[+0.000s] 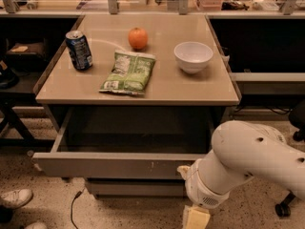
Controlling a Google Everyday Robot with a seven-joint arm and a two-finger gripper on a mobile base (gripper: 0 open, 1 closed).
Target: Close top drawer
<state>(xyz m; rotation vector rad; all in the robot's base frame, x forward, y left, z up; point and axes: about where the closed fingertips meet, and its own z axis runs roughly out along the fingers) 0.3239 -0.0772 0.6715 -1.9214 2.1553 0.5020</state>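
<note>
The top drawer (109, 165) is a wide grey drawer under the tan tabletop (190, 87). It stands partly open, and its flat front panel has small pale scratches near the middle. Its inside is dark and looks empty. My white arm (252, 156) reaches in from the lower right. My gripper (189, 193) is at the right end of the drawer front, against its outer face, mostly hidden behind the wrist.
On the tabletop are a blue soda can (79, 50), an orange (137, 38), a green chip bag (128, 72) and a white bowl (193, 56). A lower drawer front (133, 187) sits below. A person's white shoe (14, 198) is at the lower left.
</note>
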